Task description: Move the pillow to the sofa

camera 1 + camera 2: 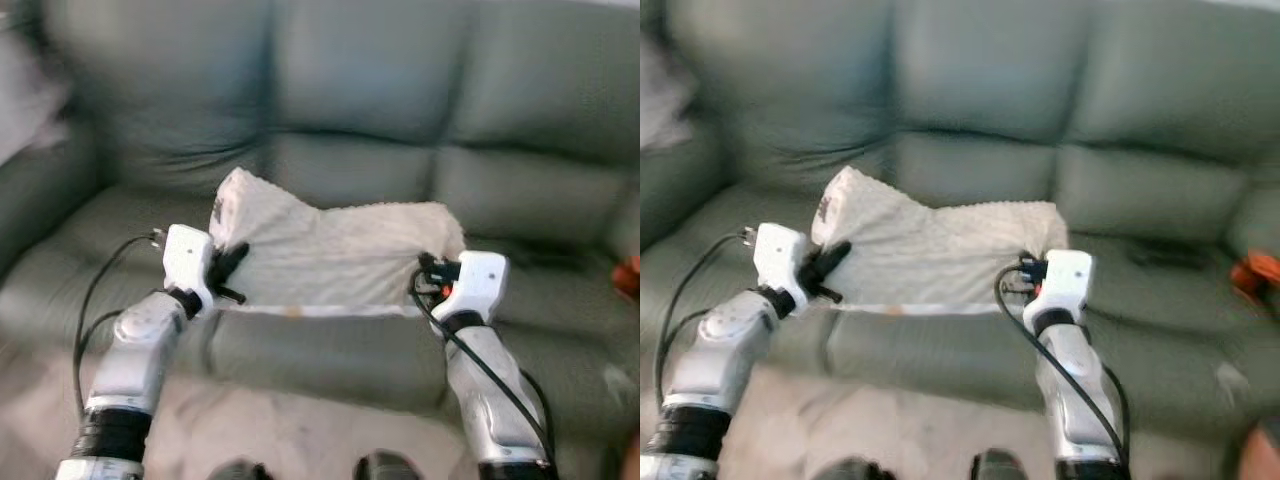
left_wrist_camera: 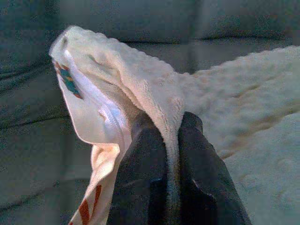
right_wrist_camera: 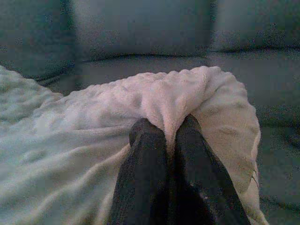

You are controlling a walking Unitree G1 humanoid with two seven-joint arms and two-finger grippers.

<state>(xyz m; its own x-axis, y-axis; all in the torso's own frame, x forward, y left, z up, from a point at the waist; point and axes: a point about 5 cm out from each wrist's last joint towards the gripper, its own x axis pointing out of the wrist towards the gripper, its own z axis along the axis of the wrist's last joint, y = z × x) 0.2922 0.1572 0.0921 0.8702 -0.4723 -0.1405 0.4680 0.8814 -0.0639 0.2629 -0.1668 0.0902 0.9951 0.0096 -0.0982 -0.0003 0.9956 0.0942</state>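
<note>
Here the pillow hangs stretched between the two grippers above the near edge of the sofa, its far part sagging over the middle seat cushion. The left gripper has its black fingers pinched on a thin fold of the fluffy cover at the pillow's left corner, where a white seam and a small coloured label show. The right gripper is clamped the same way on a bunched ridge of fabric at the right corner.

The main risk, as I judge it, lies in those holds: both fingers grip only loose cover, not the filling, so the cloth could slip free if the arms pull apart or jerk. If one side lets go first, the pillow would swing down from the other corner and might slide off the front of the seat to the floor.

A second risk is releasing too near the edge; the pillow's near hem sits about over the cushion front, so it could tip forward unless it goes farther toward the backrest.
</note>
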